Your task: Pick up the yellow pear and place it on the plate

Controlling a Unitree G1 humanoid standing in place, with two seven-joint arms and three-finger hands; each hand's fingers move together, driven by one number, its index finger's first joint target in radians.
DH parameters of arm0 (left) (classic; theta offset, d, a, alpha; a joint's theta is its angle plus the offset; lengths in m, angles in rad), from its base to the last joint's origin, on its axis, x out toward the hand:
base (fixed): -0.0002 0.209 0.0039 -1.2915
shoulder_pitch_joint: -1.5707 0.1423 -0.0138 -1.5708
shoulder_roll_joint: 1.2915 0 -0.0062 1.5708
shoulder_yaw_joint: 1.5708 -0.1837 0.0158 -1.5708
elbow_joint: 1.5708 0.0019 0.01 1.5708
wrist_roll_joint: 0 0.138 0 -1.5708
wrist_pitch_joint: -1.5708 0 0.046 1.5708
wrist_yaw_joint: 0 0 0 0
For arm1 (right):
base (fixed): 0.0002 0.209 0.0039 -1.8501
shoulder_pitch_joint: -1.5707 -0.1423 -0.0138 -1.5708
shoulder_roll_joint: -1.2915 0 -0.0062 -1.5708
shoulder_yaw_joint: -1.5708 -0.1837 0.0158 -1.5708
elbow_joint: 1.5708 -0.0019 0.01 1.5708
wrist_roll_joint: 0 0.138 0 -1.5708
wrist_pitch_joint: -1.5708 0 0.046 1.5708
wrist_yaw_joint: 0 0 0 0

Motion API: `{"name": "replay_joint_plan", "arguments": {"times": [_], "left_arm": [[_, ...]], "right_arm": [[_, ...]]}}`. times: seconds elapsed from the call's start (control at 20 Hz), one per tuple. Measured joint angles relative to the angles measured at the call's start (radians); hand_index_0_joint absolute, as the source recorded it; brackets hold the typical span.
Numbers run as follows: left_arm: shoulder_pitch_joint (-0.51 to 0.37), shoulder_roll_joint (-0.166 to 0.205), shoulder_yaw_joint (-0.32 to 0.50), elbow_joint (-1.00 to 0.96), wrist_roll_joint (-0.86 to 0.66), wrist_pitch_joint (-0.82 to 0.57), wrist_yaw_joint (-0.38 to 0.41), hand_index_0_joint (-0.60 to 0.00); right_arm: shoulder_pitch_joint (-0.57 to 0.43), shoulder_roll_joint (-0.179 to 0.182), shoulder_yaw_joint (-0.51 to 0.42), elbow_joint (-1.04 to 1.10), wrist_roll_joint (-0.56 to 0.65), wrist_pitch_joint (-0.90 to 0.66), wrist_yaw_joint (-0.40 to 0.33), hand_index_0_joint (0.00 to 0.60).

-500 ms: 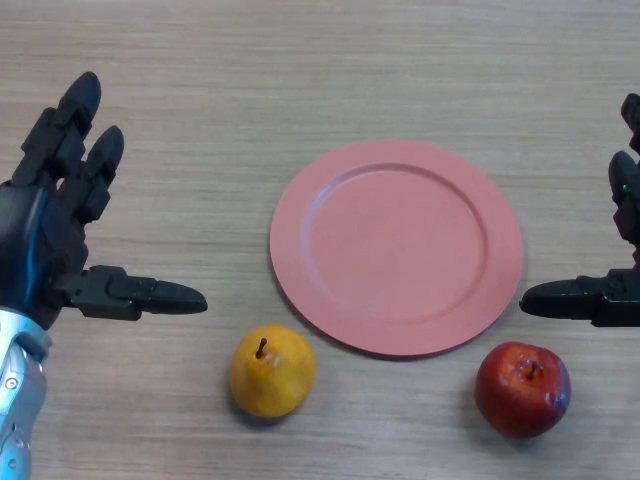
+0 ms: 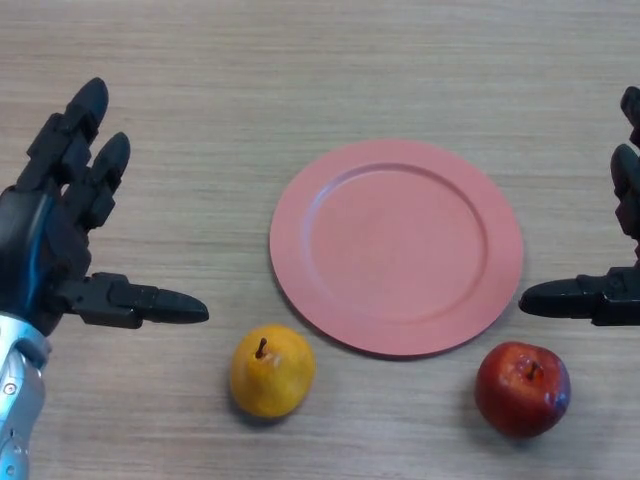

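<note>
yellow pear (image 2: 272, 371) lies just beside the plate (image 2: 300, 190); left hand (image 2: 45, 250) released; right hand (image 2: 615, 290) released

Red apple (image 2: 522, 388) on wooden table (image 2: 300, 80) (stem up).

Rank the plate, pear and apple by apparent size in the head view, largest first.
1. Round pink plate, largest by far.
2. Yellow pear and red apple: look about alike, so no ranking.

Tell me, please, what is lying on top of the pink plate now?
Nothing lies on the pink plate; its whole face shows bare. The yellow pear sits on the table beside its near-left rim. What is under the plate is covered.
</note>
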Motion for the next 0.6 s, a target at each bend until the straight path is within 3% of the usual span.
{"name": "replay_joint_plan", "arguments": {"times": [0.25,0.35,0.4,0.6], "left_arm": [[0.036,-0.002,0.000,-0.004,0.042,0.001,-0.007,0.000],[0.081,-0.011,-0.001,-0.030,0.050,0.012,-0.067,0.000],[0.106,-0.026,-0.003,-0.031,0.138,0.011,-0.100,0.000],[0.166,-0.064,-0.040,-0.069,0.154,0.074,-0.103,0.000]], "right_arm": [[0.002,0.001,0.000,0.001,0.000,0.000,0.000,0.000],[0.010,0.002,-0.001,0.001,0.000,0.001,0.000,0.000],[0.010,0.003,-0.001,-0.001,0.000,0.001,0.000,0.000],[0.010,0.003,0.001,0.000,0.000,0.001,-0.003,0.000]]}}
